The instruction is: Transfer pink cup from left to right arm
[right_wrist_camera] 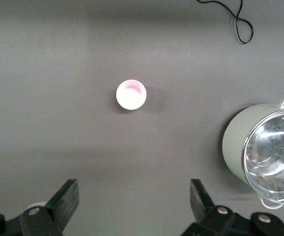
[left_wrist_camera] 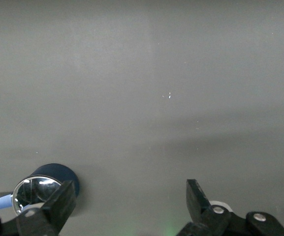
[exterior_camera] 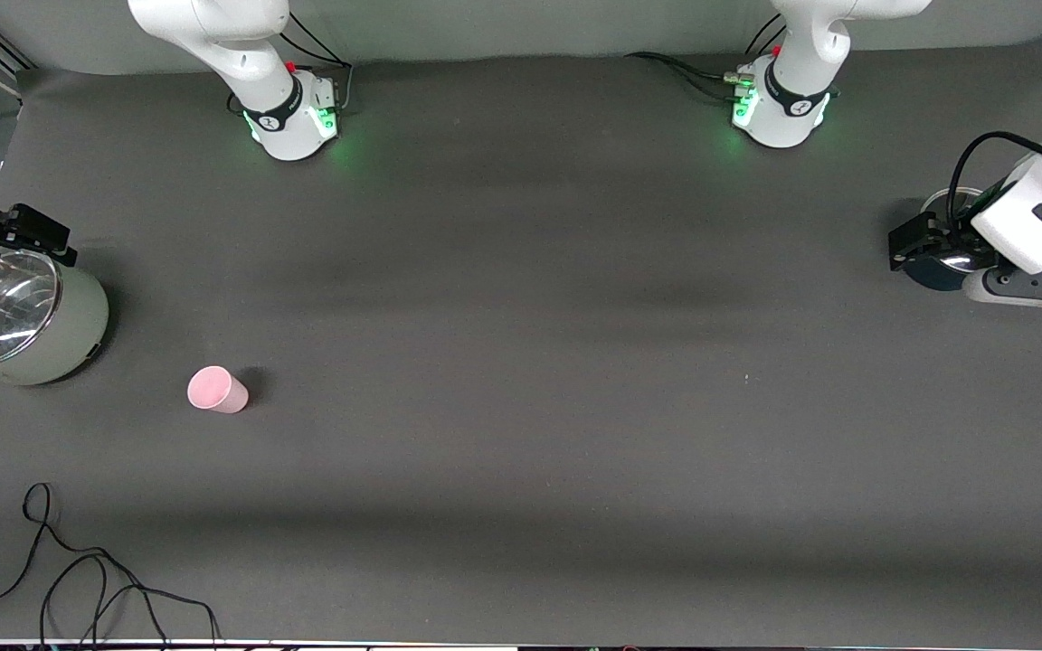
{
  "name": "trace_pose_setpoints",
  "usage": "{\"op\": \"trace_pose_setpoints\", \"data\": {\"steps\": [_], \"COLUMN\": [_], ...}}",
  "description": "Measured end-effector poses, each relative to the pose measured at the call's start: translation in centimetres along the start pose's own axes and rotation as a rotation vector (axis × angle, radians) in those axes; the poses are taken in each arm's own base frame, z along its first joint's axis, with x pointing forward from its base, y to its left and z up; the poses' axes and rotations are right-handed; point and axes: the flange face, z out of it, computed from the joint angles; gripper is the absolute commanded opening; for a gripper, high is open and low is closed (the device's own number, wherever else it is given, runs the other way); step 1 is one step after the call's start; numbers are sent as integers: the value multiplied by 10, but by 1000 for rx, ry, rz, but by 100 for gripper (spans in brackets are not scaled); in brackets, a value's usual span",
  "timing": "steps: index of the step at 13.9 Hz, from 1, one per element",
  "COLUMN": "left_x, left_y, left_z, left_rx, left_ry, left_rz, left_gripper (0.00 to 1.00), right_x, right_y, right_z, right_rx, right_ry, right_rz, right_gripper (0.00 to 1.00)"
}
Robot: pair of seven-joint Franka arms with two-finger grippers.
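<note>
The pink cup (exterior_camera: 217, 390) (right_wrist_camera: 131, 94), small, smooth, matte plastic, tapered with a round rim, stands alone on the dark grey cloth-like table (exterior_camera: 521, 362), toward the right arm's end, untouched; beside it, closer to that end, sits a pale green pot (exterior_camera: 33, 330) (right_wrist_camera: 250, 147), rounded, with a shiny domed glass lid, a round knob and loop handles; a thin black cable (exterior_camera: 78, 579) curls nearer the camera; the right gripper (exterior_camera: 19, 235) (right_wrist_camera: 133, 204) hangs over the green pot's edge, black fingers spread wide, holding nothing; the left gripper (exterior_camera: 914, 244) (left_wrist_camera: 131, 204) hovers at the left arm's end over a dark blue pot (left_wrist_camera: 43, 187) with a glossy glass lid, jaws wide apart and empty; no readable writing shows.
</note>
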Motion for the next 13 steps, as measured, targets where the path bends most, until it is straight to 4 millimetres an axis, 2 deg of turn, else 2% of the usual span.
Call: {"op": "trace_pose_setpoints", "data": {"steps": [4, 9, 13], "left_x": [0, 0, 0], "left_y": [1, 1, 1], "left_z": [-1, 0, 1], "left_rx": [-3, -5, -6], "left_ry": [-1, -3, -5], "left_rz": [1, 1, 1], "left_gripper": [100, 100, 100], "right_x": [5, 17, 17], "right_y": [-5, -9, -11], "right_z": [-2, 16, 17], "right_rx": [-3, -3, -3], "right_ry": [6, -27, -30], "right_rz": [-4, -11, -16], "right_gripper": [100, 100, 100]}}
